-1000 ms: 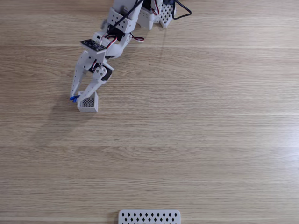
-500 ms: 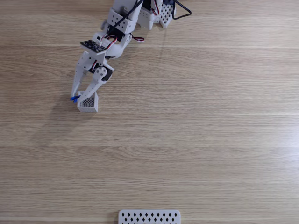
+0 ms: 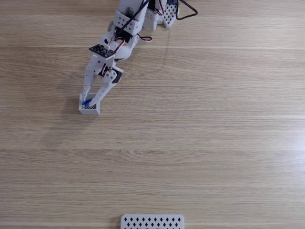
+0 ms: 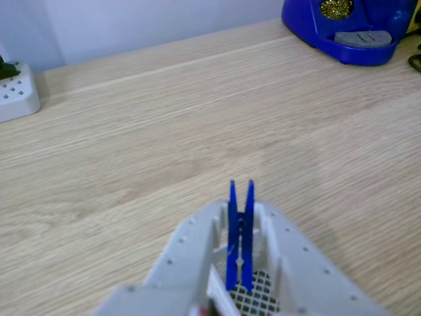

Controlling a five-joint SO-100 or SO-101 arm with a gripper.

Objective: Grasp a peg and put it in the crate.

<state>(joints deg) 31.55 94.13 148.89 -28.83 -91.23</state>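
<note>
The blue peg (image 3: 86, 102) stands upright between the white fingers of my gripper (image 3: 88, 103), which is shut on it. It hangs just over the open top of the small white crate (image 3: 89, 111) at the left of the table in the fixed view. In the other view the peg (image 4: 240, 230) sticks up between the two fingers (image 4: 191, 247), and the crate's mesh bottom (image 4: 258, 294) shows right below it. The crate's walls are mostly hidden by the gripper there.
The arm's base (image 3: 152, 12) sits at the table's top edge. A flat white panel with diamond holes (image 3: 152, 222) lies at the bottom edge. In the other view a blue stand (image 4: 342, 29) is far right and a white perforated piece (image 4: 16, 92) far left.
The gripper with the peg has shifted right, from beside the crate's left wall to over its opening. The crate has stayed in place.
</note>
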